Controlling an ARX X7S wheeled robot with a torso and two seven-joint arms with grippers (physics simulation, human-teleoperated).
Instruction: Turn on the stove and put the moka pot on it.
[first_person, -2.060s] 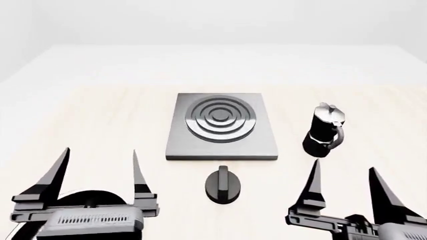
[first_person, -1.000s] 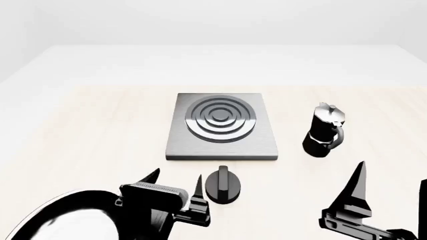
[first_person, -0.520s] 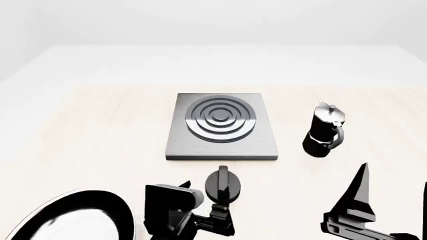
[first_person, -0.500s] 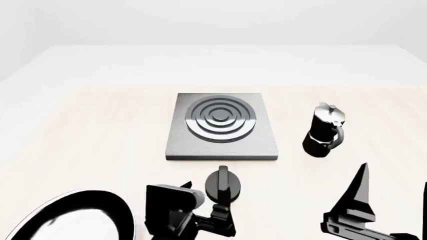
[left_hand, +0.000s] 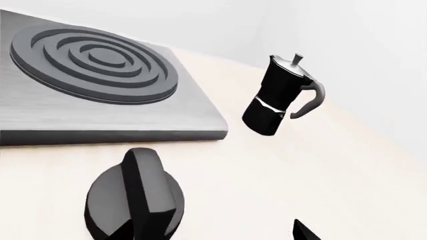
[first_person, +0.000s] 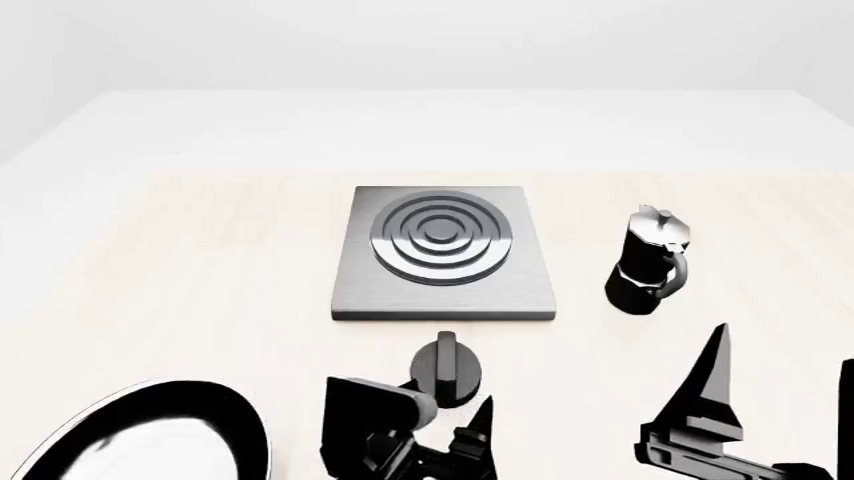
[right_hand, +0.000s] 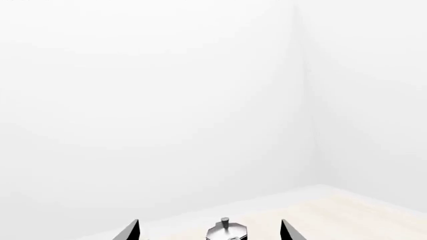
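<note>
Grey metal stove (first_person: 443, 255) lies flat on the pale wooden table (first_person: 200, 270), burner rings bare. Its black knob (first_person: 449, 368) sits apart, just in front of the plate's near edge, its ridge pointing toward the plate. The moka pot (first_person: 649, 262) stands upright on the table to the stove's right, not on it, handle angled to the right and toward the robot. The left gripper (first_person: 447, 445) hangs just before the knob; how wide its jaws stand cannot be told. The right gripper (first_person: 781, 400) hovers low at the right with jaws wide, holding nothing.
</note>
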